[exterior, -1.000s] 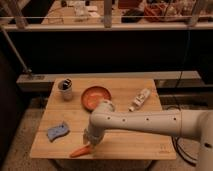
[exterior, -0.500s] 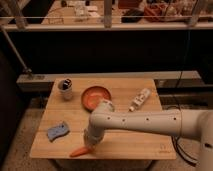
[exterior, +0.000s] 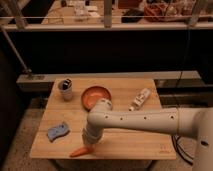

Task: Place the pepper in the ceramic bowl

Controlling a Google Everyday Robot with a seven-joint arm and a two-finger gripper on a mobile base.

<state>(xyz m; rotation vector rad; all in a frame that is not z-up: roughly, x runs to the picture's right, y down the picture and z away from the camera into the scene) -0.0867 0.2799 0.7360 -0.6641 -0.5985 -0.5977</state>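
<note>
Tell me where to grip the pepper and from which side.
Probably best to grip the pepper at its thicker end, from above, across its width: it lies flat by the near edge of the table, tapering leftward. The tool is right at that end.

A wooden table (exterior: 135, 141) is filling the middle of the frame. The ceramic bowl (exterior: 92, 95) is sitting at its upper centre, with a grey cup (exterior: 65, 90) standing to the left of it. A white bottle (exterior: 140, 99) is lying toward the upper right, and a blue sponge (exterior: 58, 131) is resting at the left. The pepper (exterior: 78, 152) is lying by the lower-left edge, with the gripper (exterior: 89, 147) hanging at its right end.
</note>
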